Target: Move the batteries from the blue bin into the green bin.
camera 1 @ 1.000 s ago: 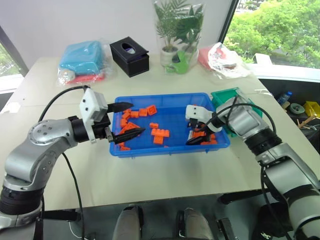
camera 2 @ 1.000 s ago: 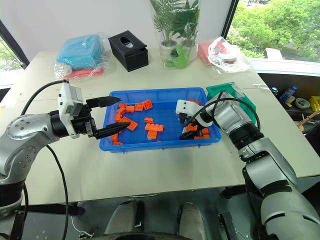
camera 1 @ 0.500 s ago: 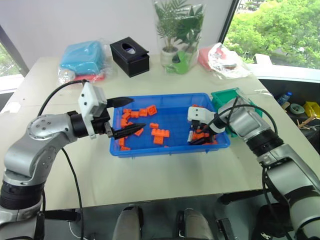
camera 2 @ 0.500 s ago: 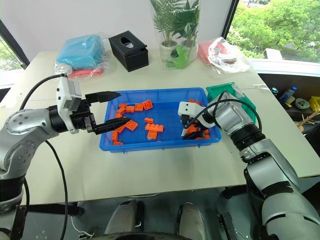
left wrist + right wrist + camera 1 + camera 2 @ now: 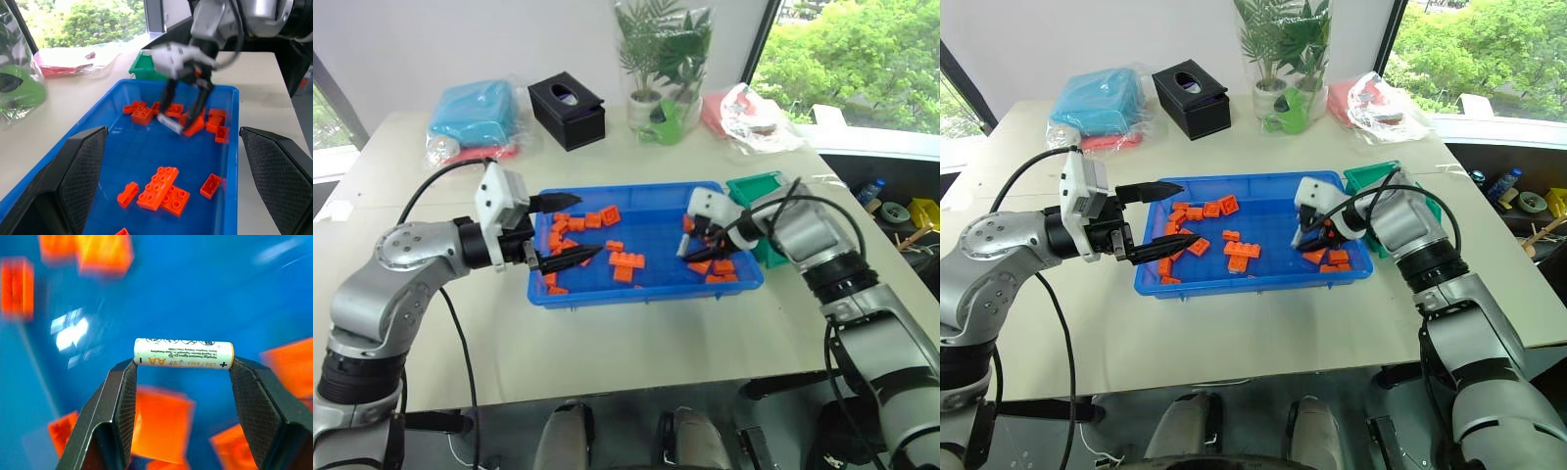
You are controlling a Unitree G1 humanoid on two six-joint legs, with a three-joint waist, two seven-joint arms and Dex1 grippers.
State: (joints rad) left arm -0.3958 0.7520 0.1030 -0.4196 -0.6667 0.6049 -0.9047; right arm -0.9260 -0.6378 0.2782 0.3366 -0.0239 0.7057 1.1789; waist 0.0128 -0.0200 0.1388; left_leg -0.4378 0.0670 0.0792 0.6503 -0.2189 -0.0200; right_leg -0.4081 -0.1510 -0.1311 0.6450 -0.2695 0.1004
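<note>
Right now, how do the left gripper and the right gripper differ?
The right gripper clamps a battery end to end between its fingertips; the left gripper is open and holds nothing. The right gripper points down into the right end of the blue bin; the left points level over its left end. Both have two black fingers.

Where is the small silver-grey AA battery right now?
The silver-grey AA battery is clamped end to end in the right hand, above the right end of the shallow blue plastic bin.
</note>
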